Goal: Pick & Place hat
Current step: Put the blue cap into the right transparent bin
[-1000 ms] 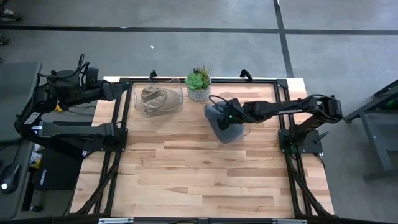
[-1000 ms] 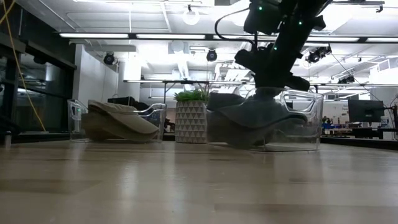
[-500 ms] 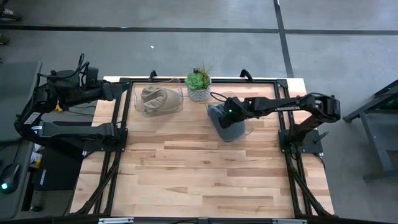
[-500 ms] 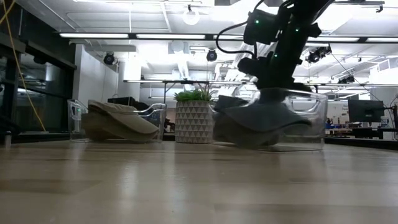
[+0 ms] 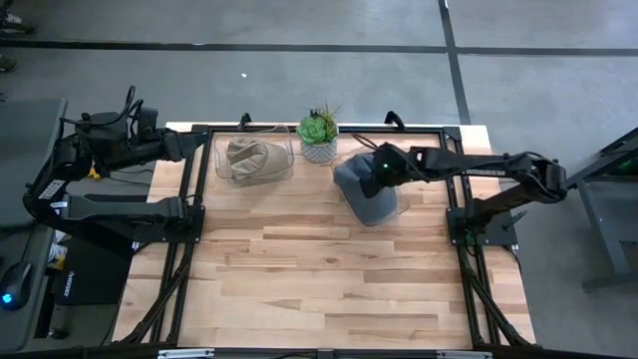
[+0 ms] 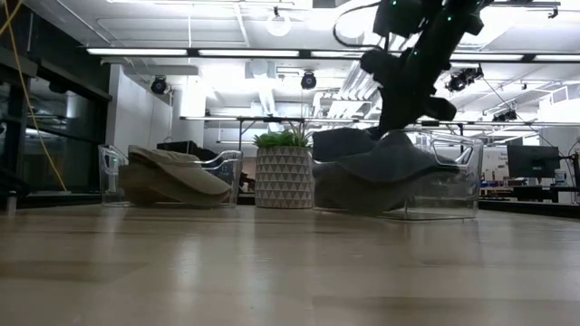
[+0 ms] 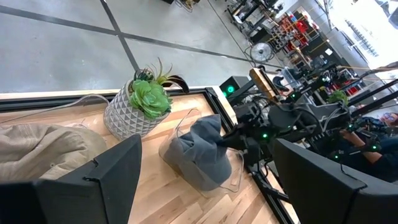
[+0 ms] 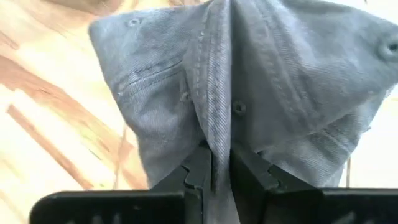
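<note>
Up close from the right wrist, unlike overhead, the right end effector pinches a fold of the grey hat, nearly closed, hat draped over the clear bin.

Even overhead light, soft shadows. Low view: ceiling tube lights glare, near table blurred. Right wrist close-up slightly soft.
</note>
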